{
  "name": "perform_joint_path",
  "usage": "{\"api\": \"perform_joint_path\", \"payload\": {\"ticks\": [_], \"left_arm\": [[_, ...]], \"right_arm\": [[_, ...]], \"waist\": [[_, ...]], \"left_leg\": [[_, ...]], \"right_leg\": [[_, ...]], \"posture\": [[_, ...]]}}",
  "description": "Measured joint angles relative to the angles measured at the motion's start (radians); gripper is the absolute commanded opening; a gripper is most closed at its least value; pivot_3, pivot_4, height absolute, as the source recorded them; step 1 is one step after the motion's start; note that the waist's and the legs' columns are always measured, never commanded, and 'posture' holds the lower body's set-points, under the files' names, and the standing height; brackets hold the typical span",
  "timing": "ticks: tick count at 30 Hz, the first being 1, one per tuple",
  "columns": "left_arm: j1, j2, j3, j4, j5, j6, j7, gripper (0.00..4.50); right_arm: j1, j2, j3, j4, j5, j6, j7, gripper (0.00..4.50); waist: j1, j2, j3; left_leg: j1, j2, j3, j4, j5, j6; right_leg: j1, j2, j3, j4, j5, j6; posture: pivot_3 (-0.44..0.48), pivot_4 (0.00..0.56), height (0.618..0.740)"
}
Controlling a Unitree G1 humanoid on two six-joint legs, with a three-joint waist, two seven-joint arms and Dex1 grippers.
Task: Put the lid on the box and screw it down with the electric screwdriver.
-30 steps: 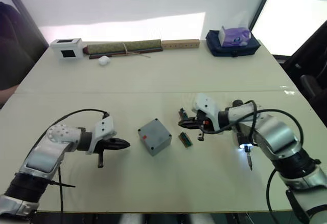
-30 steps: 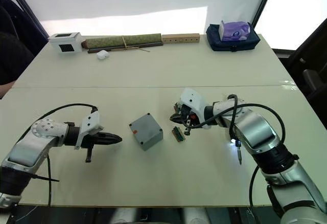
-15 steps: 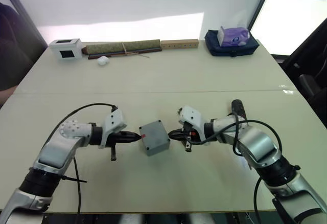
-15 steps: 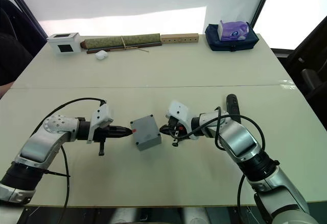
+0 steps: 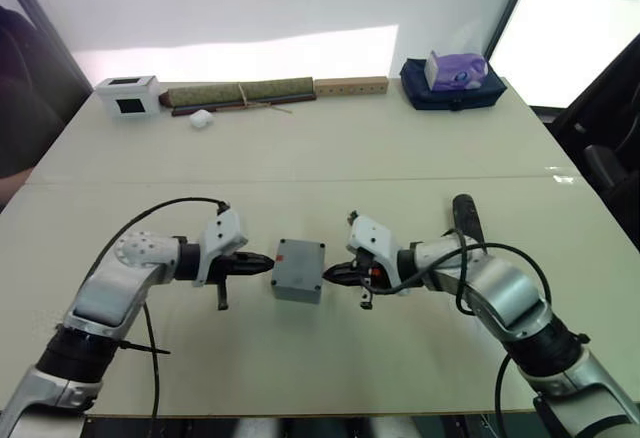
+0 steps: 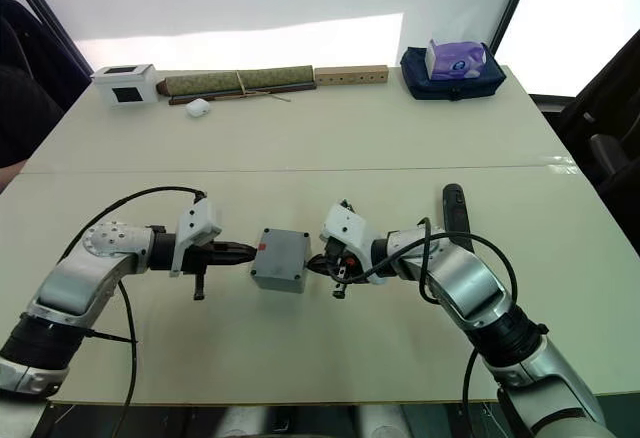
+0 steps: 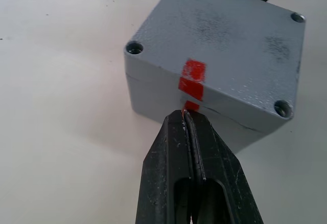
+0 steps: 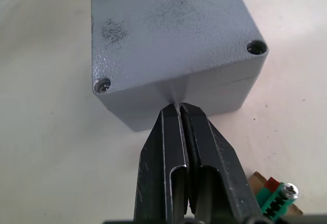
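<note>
Your left gripper (image 5: 262, 263) lies low over the table (image 5: 320, 158), its two black fingers pressed together into one point. In the left wrist view that point touches the box (image 7: 214, 81) on the side wall, right under the red mark (image 7: 193, 76). The box sits at mid-table between your two arms, and the lid (image 8: 168, 35) is already on it, flush with the edges, with screw holes showing at the corners. Whether any screws are in them you cannot tell.

Against the opposite wall of the box you have your right gripper (image 5: 335, 274), fingers likewise closed on nothing, the tip meeting the wall just below the lid seam in the right wrist view. So the box is pinned lightly between two closed tips. A small green circuit piece (image 8: 277, 202) lies on the table beside the right gripper. Farther right, the electric screwdriver (image 5: 463, 218) stands up dark by your right forearm; how it is fixed there you cannot tell.
</note>
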Motion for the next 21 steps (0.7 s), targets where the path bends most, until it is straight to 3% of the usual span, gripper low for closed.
{"api": "perform_joint_path", "payload": {"ticks": [6,11,16,21], "left_arm": [[0.037,0.049,0.057,-0.079,-0.047,0.025,-0.002,0.0],[0.023,0.067,0.111,-0.169,-0.11,0.082,0.013,0.0],[-0.038,0.044,0.117,-0.231,-0.174,0.133,0.039,0.0],[-0.057,0.045,0.117,-0.243,-0.199,0.154,0.044,0.0]], "right_arm": [[0.043,-0.021,-0.145,-0.059,0.024,-0.009,-0.032,0.04],[0.176,-0.027,-0.257,-0.071,0.012,-0.052,-0.103,1.72],[0.228,-0.017,-0.242,-0.066,0.003,-0.087,-0.114,3.6],[0.228,0.034,-0.225,-0.03,-0.011,-0.11,-0.16,3.6]], "waist": [[0.001,0.0,0.0],[0.004,-0.001,0.0],[-0.005,-0.001,-0.001],[-0.002,-0.001,-0.001]], "left_leg": [[0.0,0.0,0.0,0.0,0.0,0.0],[0.0,-0.001,0.0,0.0,0.0,0.0],[0.002,-0.001,0.0,0.0,0.0,0.0],[0.003,0.0,0.0,0.0,0.001,-0.001]], "right_leg": [[0.0,0.0,0.0,0.0,0.0,0.0],[0.001,-0.001,0.0,0.0,0.0,0.0],[0.002,0.0,0.001,0.001,0.0,0.001],[0.001,0.001,0.001,0.003,0.0,0.001]], "posture": [[0.0,0.15,0.74],[0.0,0.15,0.74],[0.0,0.15,0.74],[0.0,0.15,0.74]]}}
